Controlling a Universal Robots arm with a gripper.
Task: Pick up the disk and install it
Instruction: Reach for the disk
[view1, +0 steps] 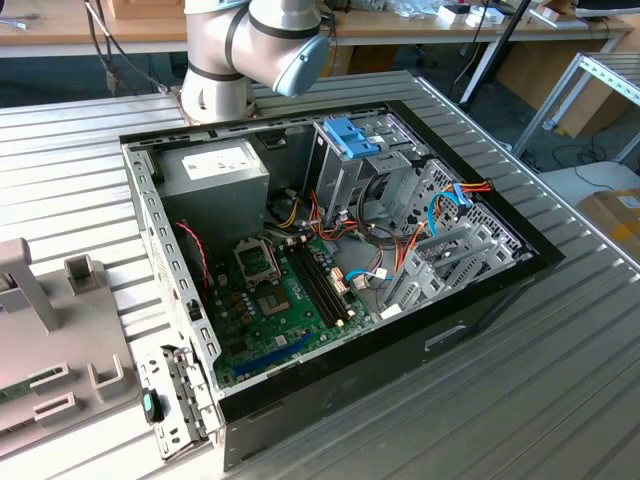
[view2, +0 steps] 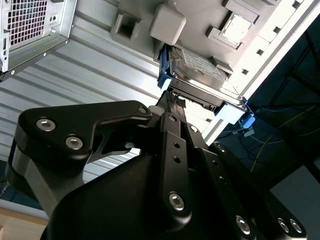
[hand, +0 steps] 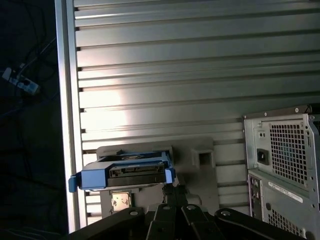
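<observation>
The disk (view2: 200, 67) (hand: 127, 172) is a flat silver-grey drive with a white label and blue rails along its edges. It lies on a grey fixture (view2: 200, 20) (hand: 200, 172) near the edge of the slatted table. In both wrist views my black gripper (view2: 172, 100) (hand: 173, 191) reaches up to the disk's near edge, at the corner by one blue rail. Whether it touches the disk does not show. In the exterior view the open computer case (view1: 530, 262) lies on its side, with an upright grey drive cage (view1: 340, 170) inside.
A blue bracket (view1: 352, 138) tops the drive cage, beside a grey power supply (view1: 215, 170) and loose cables (view1: 400, 250). The grey fixture (view1: 90, 380) sits at the exterior view's left. The arm's base (view1: 250, 50) stands behind the case. The case's rear panel (hand: 285, 160) is close to the fixture.
</observation>
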